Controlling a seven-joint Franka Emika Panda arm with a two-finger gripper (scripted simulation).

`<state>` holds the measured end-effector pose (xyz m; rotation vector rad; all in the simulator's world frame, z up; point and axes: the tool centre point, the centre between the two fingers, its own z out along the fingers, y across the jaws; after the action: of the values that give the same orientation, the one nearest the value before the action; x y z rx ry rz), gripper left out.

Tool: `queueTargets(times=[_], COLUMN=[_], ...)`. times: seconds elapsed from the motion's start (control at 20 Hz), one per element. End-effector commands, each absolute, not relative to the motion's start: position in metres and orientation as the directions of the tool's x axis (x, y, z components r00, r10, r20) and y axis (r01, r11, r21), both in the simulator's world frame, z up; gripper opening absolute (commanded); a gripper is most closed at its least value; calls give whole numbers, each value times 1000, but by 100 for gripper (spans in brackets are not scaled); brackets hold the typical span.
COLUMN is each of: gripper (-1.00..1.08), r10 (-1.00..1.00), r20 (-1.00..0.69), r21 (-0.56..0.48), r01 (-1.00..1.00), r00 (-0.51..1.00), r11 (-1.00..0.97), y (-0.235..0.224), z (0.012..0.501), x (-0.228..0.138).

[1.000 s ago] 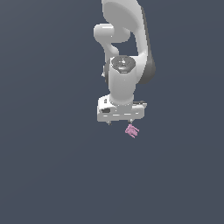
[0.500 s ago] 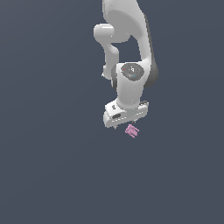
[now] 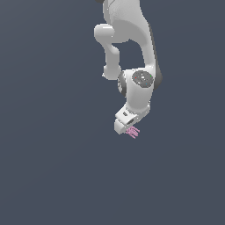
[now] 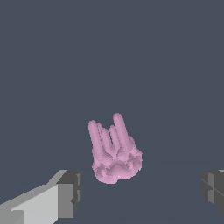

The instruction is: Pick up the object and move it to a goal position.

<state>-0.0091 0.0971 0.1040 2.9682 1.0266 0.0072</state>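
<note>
The object [image 4: 113, 151] is a tiny pink thing with several parallel prongs rising from a lumpy base, resting on the flat dark grey ground. In the wrist view it sits between my two fingertips [image 4: 68, 192], which stand wide apart and do not touch it. My gripper [image 4: 140, 192] is open. In the exterior view the object [image 3: 132, 131] pokes out just below the white hand, and my gripper [image 3: 126, 126] is right over it, its fingers mostly hidden by the hand.
The white arm [image 3: 132, 48] reaches down from the top of the exterior view. Around it there is only the uniform dark grey ground [image 3: 52, 167].
The wrist has tilted and dropped closer to the object, and the hand has turned. The object has not moved.
</note>
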Motion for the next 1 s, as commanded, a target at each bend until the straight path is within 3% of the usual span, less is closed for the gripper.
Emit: queueTargets(times=[0.0,0.95], gripper=[100,100], r10=[666,746], r20=[2,0], r21=[2,0], r01=[666,746], r00=[746,666], r11=[-746,-666], y=[104,116], z=[99,70], x=[-11,-17])
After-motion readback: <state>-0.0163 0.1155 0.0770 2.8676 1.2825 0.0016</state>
